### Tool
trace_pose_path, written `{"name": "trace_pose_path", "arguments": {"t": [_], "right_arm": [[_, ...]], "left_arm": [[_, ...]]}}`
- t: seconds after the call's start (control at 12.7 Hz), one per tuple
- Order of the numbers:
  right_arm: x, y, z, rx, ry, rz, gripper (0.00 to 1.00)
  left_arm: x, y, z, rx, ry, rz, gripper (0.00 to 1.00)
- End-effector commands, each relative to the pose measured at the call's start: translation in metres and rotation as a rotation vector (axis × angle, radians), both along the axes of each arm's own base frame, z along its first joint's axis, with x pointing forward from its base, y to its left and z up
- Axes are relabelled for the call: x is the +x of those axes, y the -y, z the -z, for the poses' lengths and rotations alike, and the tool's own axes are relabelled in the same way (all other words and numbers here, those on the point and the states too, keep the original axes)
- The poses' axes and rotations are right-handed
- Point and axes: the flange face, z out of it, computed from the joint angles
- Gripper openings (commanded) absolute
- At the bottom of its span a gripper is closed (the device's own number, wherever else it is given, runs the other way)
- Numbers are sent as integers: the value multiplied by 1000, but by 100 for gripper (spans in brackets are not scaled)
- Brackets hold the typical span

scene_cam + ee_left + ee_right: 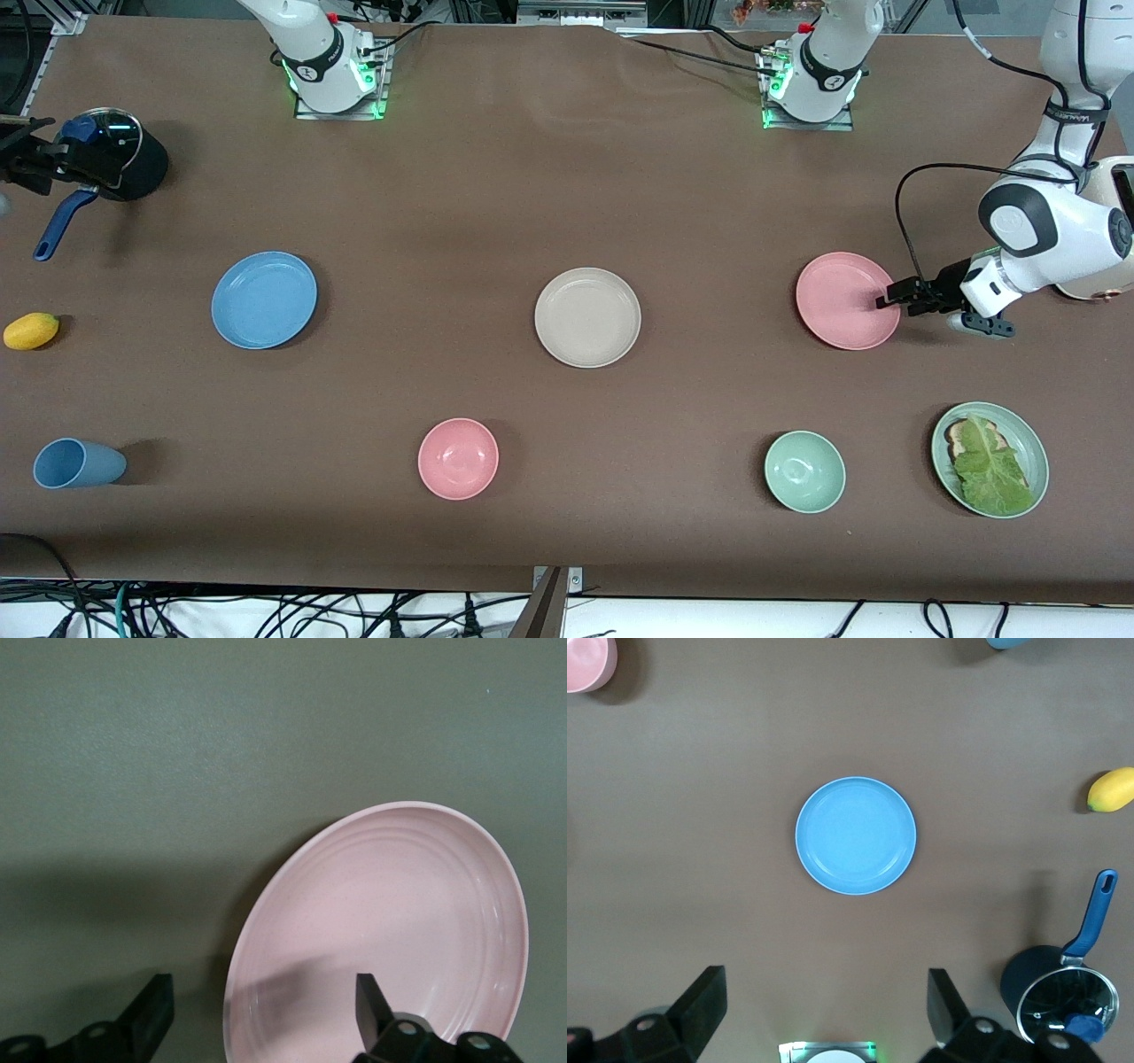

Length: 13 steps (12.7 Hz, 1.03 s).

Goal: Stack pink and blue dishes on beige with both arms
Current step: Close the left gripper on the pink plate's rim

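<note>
The pink plate lies flat toward the left arm's end of the table. My left gripper is open and low at the plate's rim. In the left wrist view one finger is over the pink plate and the other is over bare table, so the left gripper straddles the rim. The beige plate lies bare mid-table. The blue plate lies toward the right arm's end. My right gripper is open and empty, high above the table, with the blue plate far below; it is at the left edge of the front view.
A pink bowl, a pale green bowl and a green plate with lettuce stand nearer the front camera. A blue cup, a yellow fruit and a dark lidded pot are at the right arm's end.
</note>
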Motion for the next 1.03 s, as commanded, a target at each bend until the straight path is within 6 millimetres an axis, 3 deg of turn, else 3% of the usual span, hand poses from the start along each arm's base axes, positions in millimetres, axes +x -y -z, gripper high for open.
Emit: {"name": "trace_pose_path", "arguments": {"t": [0.0,0.08,0.32,0.39,0.63,0.95], "right_arm": [[0,0,-5,10,-1,12,100],[0,0,-5,10,-1,12,100],[0,0,-5,10,-1,12,100],[0,0,-5,10,-1,12,100],[0,0,-5,10,-1,12,100],[0,0,-5,10,-1,12,100]], "left_arm": [[8,-1,4,-17,24,2,95],[8,-1,4,-17,25,3,90],[7,-5,4,-19,45,43,29],[7,-5,4,-19,46,43,19],[7,-5,4,-25,48,33,0],[7,-5,4,-24,51,42,0]]}}
